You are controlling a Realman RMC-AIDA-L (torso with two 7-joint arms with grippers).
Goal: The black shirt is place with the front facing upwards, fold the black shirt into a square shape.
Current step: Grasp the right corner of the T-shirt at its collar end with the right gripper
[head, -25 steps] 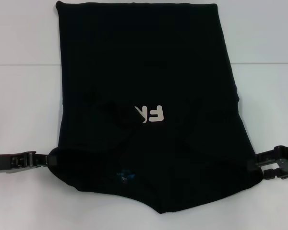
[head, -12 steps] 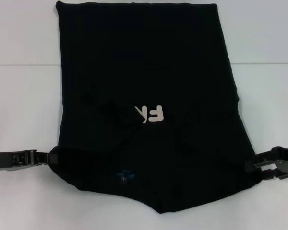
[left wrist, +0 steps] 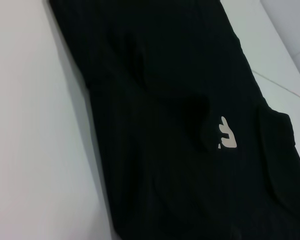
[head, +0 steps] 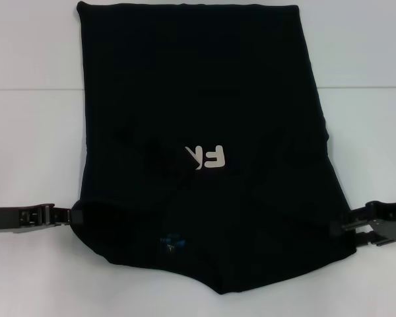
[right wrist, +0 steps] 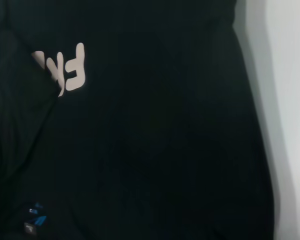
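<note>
The black shirt (head: 198, 99) lies flat on the white table, narrowed to a long panel with its sleeves tucked in. Its off-white lettering (head: 211, 157) is partly covered by a fold, and the blue neck label (head: 171, 243) sits near the front edge. My left gripper (head: 65, 216) is low at the shirt's left shoulder edge, touching the cloth. My right gripper (head: 351, 226) is at the right shoulder edge, open, its fingertips meeting the fabric. Both wrist views show the shirt (left wrist: 180, 125) (right wrist: 150, 125), with its lettering (left wrist: 226, 135) (right wrist: 65, 67).
The white table (head: 33, 145) shows bare on both sides of the shirt. A seam line (head: 26, 89) crosses the table behind it. The shirt's far hem reaches close to the top of the head view.
The right gripper has slid left to the shirt's edge. The left gripper has crept slightly right against the left shoulder. The shirt itself has hardly shifted.
</note>
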